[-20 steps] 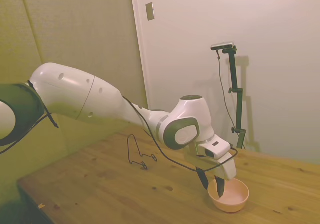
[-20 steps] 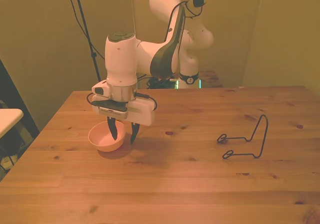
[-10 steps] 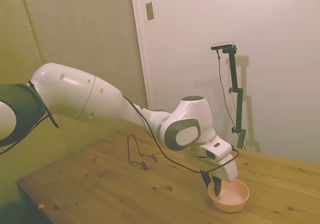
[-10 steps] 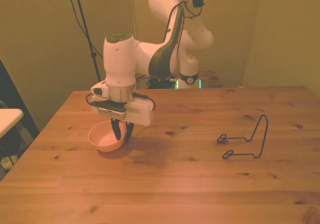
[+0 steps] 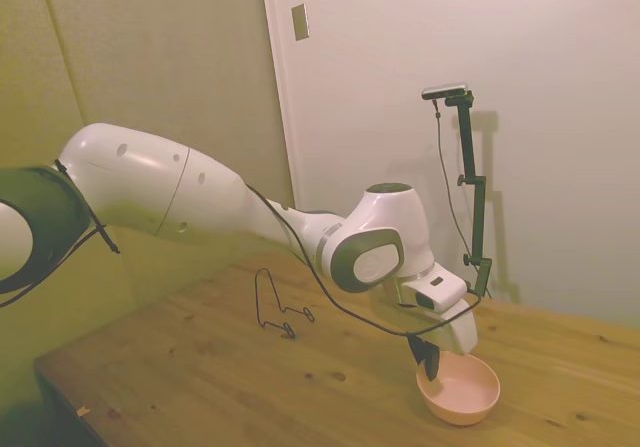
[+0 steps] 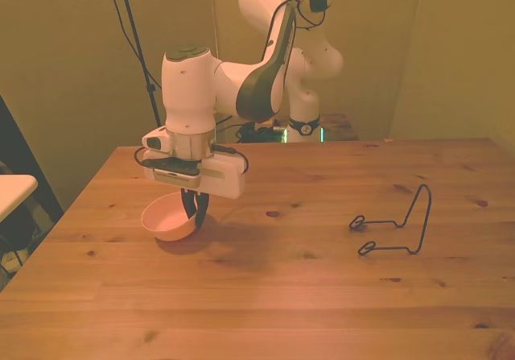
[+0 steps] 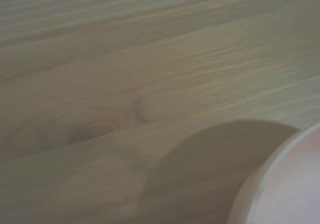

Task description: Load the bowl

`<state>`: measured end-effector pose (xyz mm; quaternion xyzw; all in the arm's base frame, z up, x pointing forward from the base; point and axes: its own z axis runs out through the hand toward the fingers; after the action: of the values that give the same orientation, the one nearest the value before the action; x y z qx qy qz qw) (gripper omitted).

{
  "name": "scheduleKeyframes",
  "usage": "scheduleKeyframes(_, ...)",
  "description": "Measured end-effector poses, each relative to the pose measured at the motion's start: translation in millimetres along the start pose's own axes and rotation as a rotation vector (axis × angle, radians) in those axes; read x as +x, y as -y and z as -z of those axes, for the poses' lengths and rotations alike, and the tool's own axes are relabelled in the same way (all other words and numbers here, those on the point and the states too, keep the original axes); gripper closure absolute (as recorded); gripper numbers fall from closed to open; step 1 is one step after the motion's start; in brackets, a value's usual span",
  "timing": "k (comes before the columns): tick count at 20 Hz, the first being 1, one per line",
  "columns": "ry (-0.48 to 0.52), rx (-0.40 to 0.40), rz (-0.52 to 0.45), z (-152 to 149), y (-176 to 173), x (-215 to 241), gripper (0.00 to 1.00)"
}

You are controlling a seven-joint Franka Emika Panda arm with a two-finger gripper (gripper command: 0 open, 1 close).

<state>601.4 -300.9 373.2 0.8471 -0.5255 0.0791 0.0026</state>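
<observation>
Pinching the rim of the pink bowl, the claw has its two dark fingers squeezed together on the bowl's edge. One finger is inside the bowl and one is outside. This bowl sits left of the middle in the front view and at the lower right of the side view. Under it is the wooden table. A bent wire stand rests well apart, toward the right of the front view.

Pale pink bowl, knotty brown wooden table.
</observation>
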Motion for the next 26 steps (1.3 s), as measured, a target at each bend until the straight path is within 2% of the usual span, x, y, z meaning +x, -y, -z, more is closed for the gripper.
scheduleKeyframes(5,0.088,0.074,0.012,13,7,-1,1.00)
scheduleKeyframes(10,0.185,0.174,0.036,41,32,-22,1.00)
scheduleKeyframes(15,0.278,0.276,0.096,95,65,-71,1.00)
scheduleKeyframes(18,0.339,0.338,0.181,132,82,-118,1.00)
scheduleKeyframes(21,0.373,0.377,0.188,128,84,-124,1.00)
scheduleKeyframes(26,0.526,0.543,0.265,121,107,-162,1.00)
